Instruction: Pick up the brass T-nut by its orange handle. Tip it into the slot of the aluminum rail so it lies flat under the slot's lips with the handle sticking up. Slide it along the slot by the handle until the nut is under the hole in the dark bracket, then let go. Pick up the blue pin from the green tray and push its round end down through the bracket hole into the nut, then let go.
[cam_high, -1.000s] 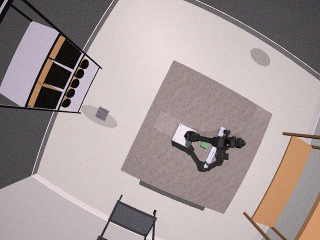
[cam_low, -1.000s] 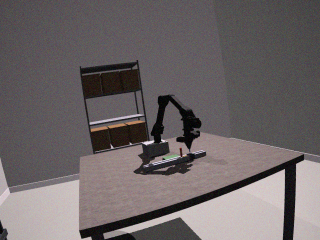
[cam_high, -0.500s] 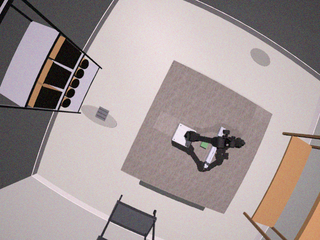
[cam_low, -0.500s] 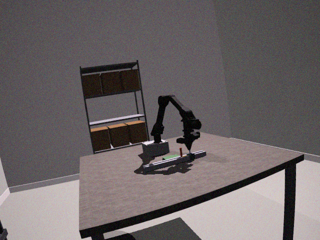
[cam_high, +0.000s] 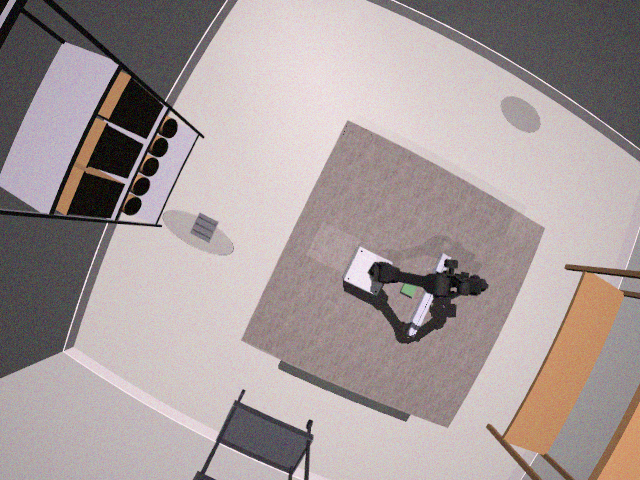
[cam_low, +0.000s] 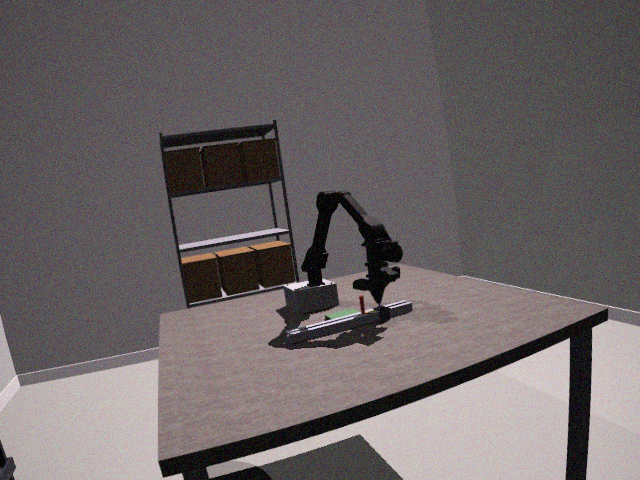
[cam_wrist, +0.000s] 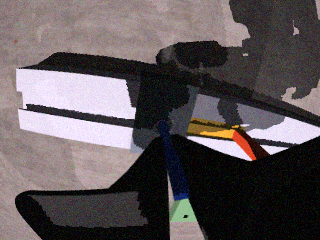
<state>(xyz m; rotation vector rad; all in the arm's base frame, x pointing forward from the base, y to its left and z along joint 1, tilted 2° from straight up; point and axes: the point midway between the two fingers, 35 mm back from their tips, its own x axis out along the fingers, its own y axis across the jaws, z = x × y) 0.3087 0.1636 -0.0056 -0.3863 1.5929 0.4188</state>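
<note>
The slim blue pin (cam_wrist: 173, 165) stood out in the wrist view with its round end over the dark bracket (cam_low: 383, 313) (cam_wrist: 148, 107). Shadow darkened the bracket so heavily that the hole could not be made out, nor whether the pin's end had entered it. The brass T-nut (cam_wrist: 214, 130) showed at the bracket's edge, along the slot; whether part of it lay underneath was hidden. Its orange handle (cam_low: 361, 304) (cam_wrist: 246, 144) stood up beside the bracket in the exterior view, while in the wrist view a black finger cut off its far end.

The black parallel-jaw gripper (cam_low: 379, 303) (cam_wrist: 166, 143) was nearly closed, its fingers pinching the blue pin in the narrow gap between them. From the top, the arm covered the fingertips, the bracket and the nut.

The long aluminum rail (cam_high: 421, 313) (cam_low: 330, 328) (cam_wrist: 75, 95) ran beneath the bracket. The small green tray (cam_high: 408, 290) (cam_low: 341, 314) (cam_wrist: 182, 212) lay near the rail, on the side toward the arm's base, only partly visible between the fingers in the wrist view. The black six-joint arm (cam_high: 408, 277) (cam_low: 323, 227) arched over from a white-topped box (cam_high: 358, 266) (cam_low: 312, 298) on the brownish-gray table (cam_high: 320, 206) (cam_low: 258, 382).
</note>
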